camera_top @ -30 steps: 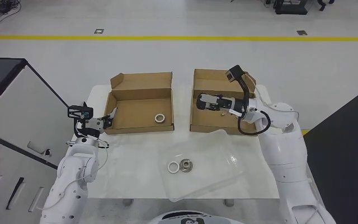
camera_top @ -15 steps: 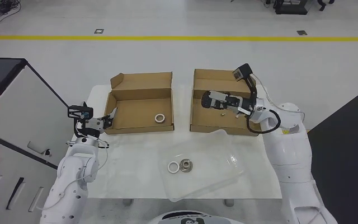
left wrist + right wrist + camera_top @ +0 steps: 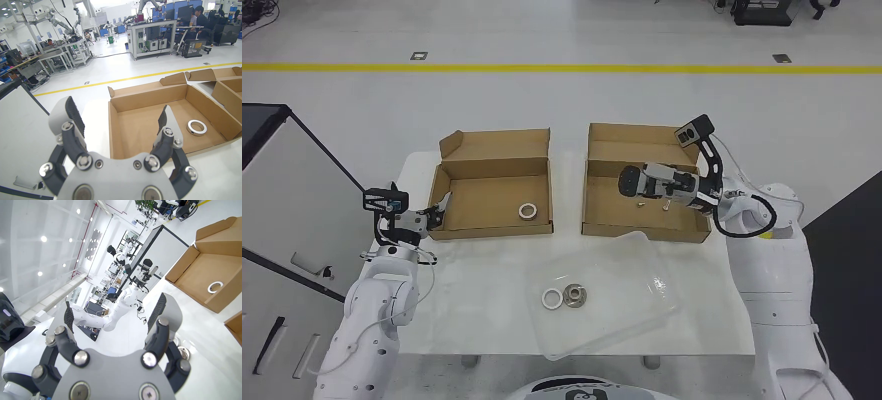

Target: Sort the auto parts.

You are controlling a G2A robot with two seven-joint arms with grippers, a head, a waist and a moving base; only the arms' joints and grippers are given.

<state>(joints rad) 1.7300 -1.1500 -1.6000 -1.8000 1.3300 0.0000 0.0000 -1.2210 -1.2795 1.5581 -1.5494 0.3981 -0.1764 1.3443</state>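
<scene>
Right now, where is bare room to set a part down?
Roomiest: the left box floor, bare from its left wall to the ring. Also the table between that box's front wall and the clear tray. Crowded: the right box, with the right gripper over it, and the tray's left end, holding a second ring and a flanged part.

Overhead top view, wrists sharing left box (image 3: pixel 136 123)
</scene>
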